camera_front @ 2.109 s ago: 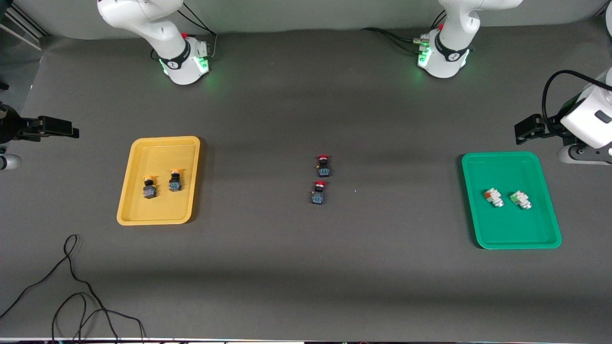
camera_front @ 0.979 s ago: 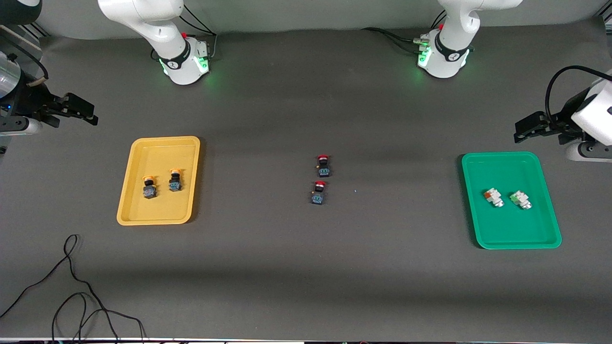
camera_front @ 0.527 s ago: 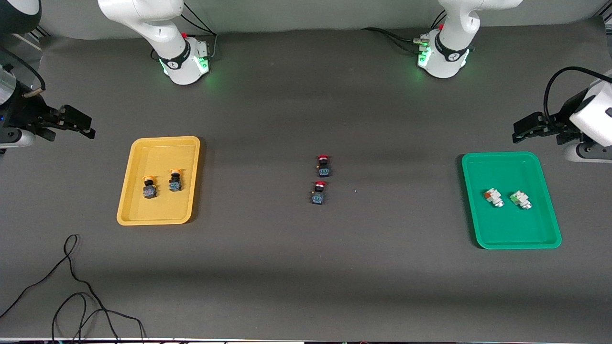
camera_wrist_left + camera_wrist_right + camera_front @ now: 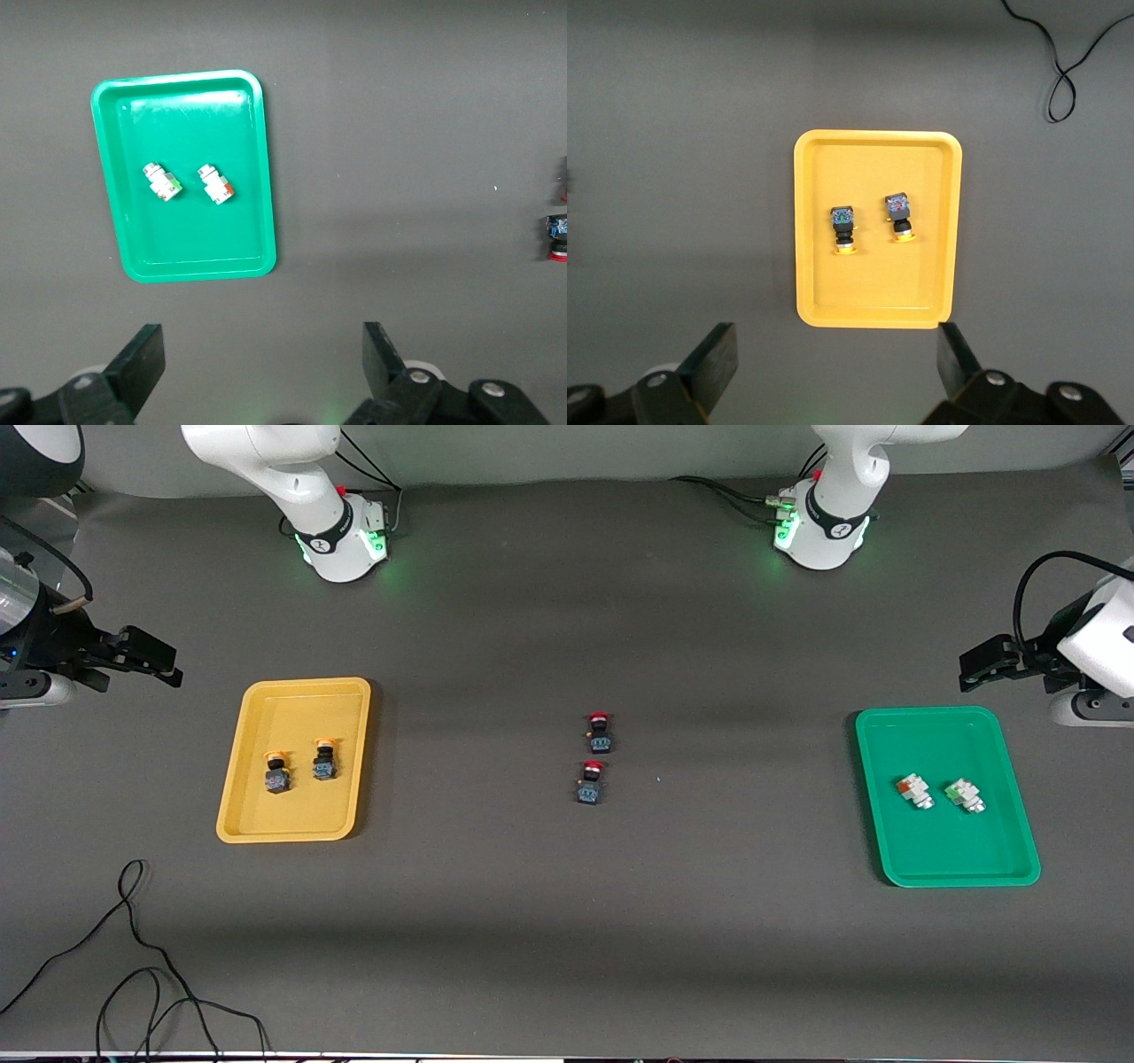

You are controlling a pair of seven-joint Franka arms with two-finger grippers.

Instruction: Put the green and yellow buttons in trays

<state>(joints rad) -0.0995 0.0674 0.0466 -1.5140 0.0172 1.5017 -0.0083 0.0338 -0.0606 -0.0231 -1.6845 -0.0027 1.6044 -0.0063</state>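
A shallow yellow plastic tray (image 4: 294, 759) with rounded corners and a raised rim lies on the dark grey table (image 4: 567, 921) toward the right arm's end, in the left-middle part of the front view. In it, side by side near its middle, lie two small push-buttons with yellow-orange caps on dark blue-black bodies (image 4: 277, 771) (image 4: 324, 761); the right wrist view shows the same pair (image 4: 842, 227) (image 4: 900, 216) well inside the rim of the yellow tray (image 4: 876, 313).

A matching green plastic tray (image 4: 945, 866) lies toward the left arm's end, in the right-middle part of the front view. Two small white-bodied buttons (image 4: 913, 790) (image 4: 965, 795) lie side by side in it, apart from each other and from the rim. In the left wrist view one (image 4: 163, 182) shows a green end and the other (image 4: 216, 184) a reddish-brown end, both inside the green tray (image 4: 196, 264).

Two dark-bodied buttons with red caps (image 4: 600, 732) (image 4: 591, 781) lie on the bare table at the centre of the front view, between the trays, one just nearer the camera than the other.

The right gripper (image 4: 142, 661) hangs at the left edge of the front view, over bare table just beside the yellow tray; its jaws stand wide apart and hold nothing. The left gripper (image 4: 992, 667) hangs at the right edge, over bare table just beside the green tray, its jaws likewise spread wide and empty. A thin black cable (image 4: 133, 957) loops across the lower left corner.
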